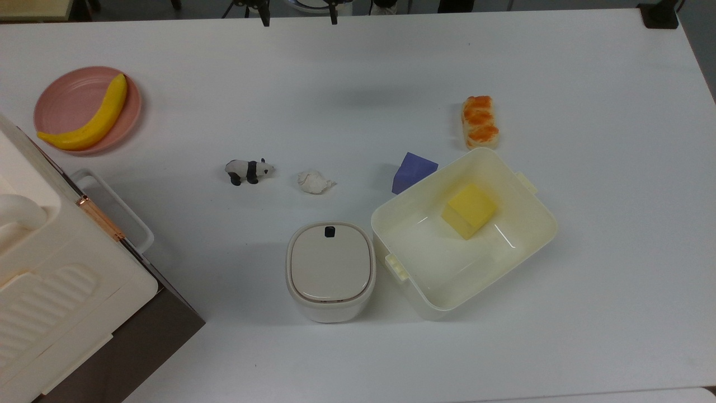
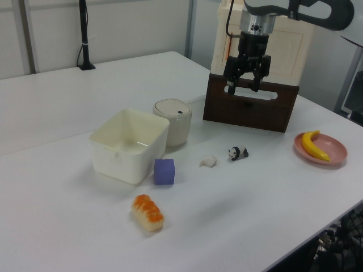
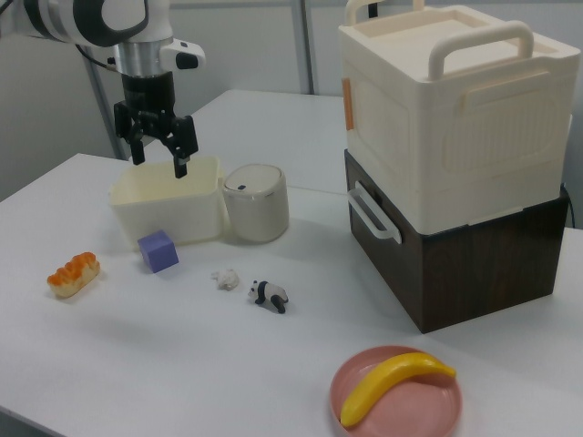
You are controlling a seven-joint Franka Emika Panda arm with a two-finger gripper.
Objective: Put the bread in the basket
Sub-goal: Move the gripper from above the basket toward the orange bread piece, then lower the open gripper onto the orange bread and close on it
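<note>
Orange-topped bread [image 1: 480,121] sits on the bench [image 1: 615,168] just beside the basket [image 1: 540,246]; hand [image 2: 245,84] open, empty, high up, so descend and grip across its short sides.

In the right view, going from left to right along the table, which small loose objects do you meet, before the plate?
bread → purple block → white crumpled lump → toy panda
</note>
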